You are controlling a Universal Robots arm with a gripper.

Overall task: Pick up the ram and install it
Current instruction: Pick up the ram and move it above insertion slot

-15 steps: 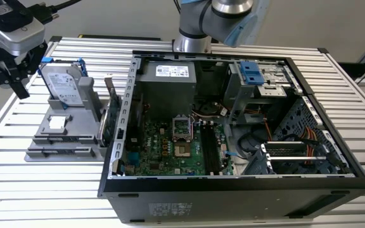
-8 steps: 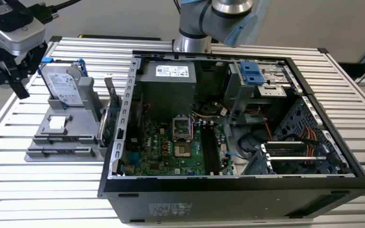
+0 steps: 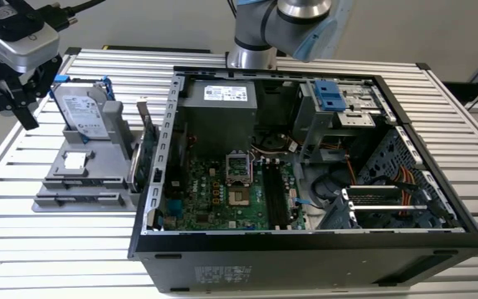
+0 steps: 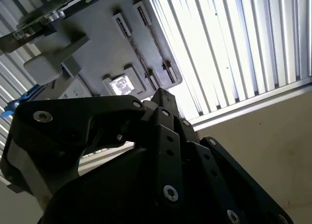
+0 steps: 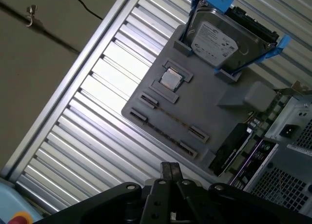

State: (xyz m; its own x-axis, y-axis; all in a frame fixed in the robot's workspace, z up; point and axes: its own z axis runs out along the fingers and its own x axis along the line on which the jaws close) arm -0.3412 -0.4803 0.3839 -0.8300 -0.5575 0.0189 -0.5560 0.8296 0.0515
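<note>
Hanging at the upper left of the exterior view, the gripper (image 3: 27,115) sits above the slatted surface (image 3: 56,249), just beside the grey holder (image 3: 98,168) and touching nothing. In both wrist views its jaws come together to a point, closed on nothing. The ram (image 5: 172,117) looks to be the thin strip standing edge-on between two clips in the holder, though it is too slim to be sure. Behind it on the same holder a silver hard drive (image 3: 83,109) with blue rails leans upright. The open computer case (image 3: 305,249) fills the centre and right of the frame, its green motherboard (image 3: 222,199) exposed with long black slots (image 3: 274,193).
</note>
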